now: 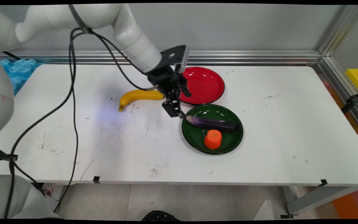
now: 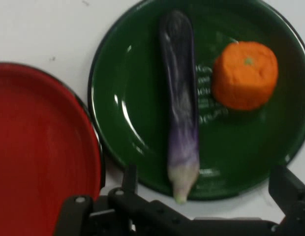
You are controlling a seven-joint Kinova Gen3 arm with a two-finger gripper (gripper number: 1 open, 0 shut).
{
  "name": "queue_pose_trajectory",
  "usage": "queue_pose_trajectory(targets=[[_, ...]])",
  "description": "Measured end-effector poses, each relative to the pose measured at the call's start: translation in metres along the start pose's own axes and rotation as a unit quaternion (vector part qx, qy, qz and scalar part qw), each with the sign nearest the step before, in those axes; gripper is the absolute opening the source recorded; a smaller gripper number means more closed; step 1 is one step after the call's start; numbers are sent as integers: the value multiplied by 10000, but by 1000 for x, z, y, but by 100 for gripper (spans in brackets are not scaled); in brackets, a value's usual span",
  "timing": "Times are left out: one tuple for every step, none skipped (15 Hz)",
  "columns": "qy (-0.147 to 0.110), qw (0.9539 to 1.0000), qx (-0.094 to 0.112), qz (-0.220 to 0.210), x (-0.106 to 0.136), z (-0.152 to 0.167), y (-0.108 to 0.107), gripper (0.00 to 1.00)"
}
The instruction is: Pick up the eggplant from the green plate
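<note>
A purple eggplant (image 1: 212, 123) (image 2: 181, 108) lies across a green plate (image 1: 232, 141) (image 2: 128, 123), its pale stem end poking over the rim toward my hand. An orange tangerine (image 1: 213, 139) (image 2: 245, 74) sits beside it on the same plate. My gripper (image 1: 182, 105) (image 2: 207, 179) hangs low just off the plate's edge and is open. The eggplant's stem tip lies between the two fingers, which do not touch it. One finger (image 2: 130, 177) stands on the red plate's side, the other (image 2: 289, 189) on the tangerine's side.
A red plate (image 1: 207, 84) (image 2: 39, 157) with nothing on it sits just behind the green one, close to my hand. A yellow banana (image 1: 138, 95) lies on the white table (image 1: 104, 146) to the left of the gripper. Black cables hang from the arm over the table's left side.
</note>
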Motion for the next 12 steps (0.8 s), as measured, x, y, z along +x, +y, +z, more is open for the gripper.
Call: queue_pose_trajectory(targets=[[23,10000,13,-6,3,7,0,100],[38,10000,21,-11,5,14,0,100],[55,10000,28,-16,6,22,0,100],[64,10000,31,-21,7,28,-1,100],[75,10000,35,-23,8,34,-1,100],[81,10000,36,-26,8,39,-1,100],[86,10000,38,-28,8,45,-1,100],[91,9999,38,-30,8,51,-2,100],[93,9999,36,-33,7,56,-2,100],[97,9999,36,-39,7,60,-2,100],[101,9999,36,-43,7,65,-2,100],[106,9999,37,-49,6,69,-2,100]])
